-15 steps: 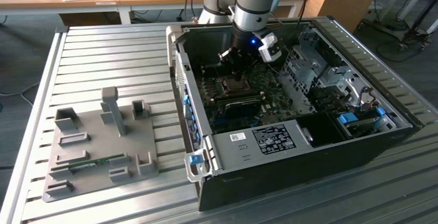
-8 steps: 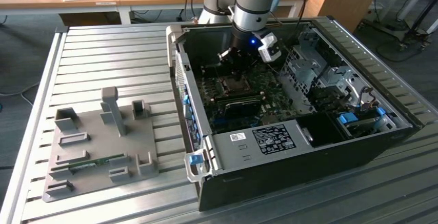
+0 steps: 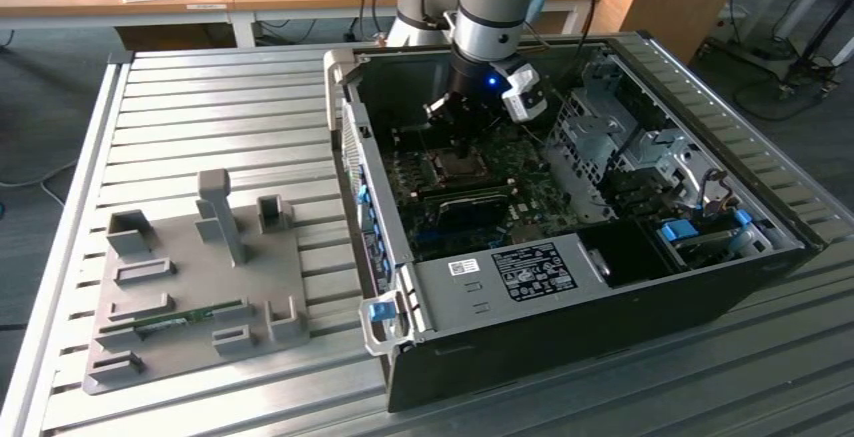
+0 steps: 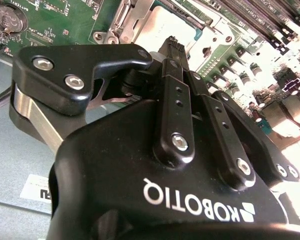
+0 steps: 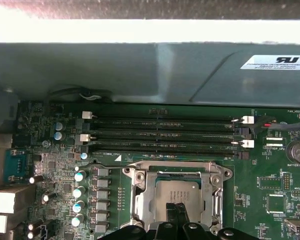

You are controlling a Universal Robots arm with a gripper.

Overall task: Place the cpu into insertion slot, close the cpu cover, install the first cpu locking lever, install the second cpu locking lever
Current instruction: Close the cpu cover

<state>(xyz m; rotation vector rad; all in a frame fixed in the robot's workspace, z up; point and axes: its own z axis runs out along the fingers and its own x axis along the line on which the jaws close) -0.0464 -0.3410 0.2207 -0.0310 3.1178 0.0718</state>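
Note:
The cpu (image 5: 176, 192) lies flat in its socket on the green motherboard, silvery top showing through the window of the cpu cover (image 5: 140, 199). The cover's metal frame lies down around the chip. My gripper (image 5: 178, 211) hangs just above the chip's edge, black fingers pressed together with nothing between them. In the second wrist view the shut fingertips (image 4: 174, 44) point at the pale cpu (image 4: 162, 25) inside the frame (image 4: 132, 20). The exterior view shows the gripper (image 3: 461, 127) inside the open computer case, over the socket (image 3: 462, 167).
Memory slots (image 5: 165, 132) run beside the socket, with the case wall (image 5: 140, 70) behind them. A row of capacitors (image 5: 80, 191) and a coin battery (image 5: 297, 151) flank the socket. Drive cages (image 3: 621, 142) fill the case's other side. A grey fixture plate (image 3: 187, 287) lies at the exterior view's left.

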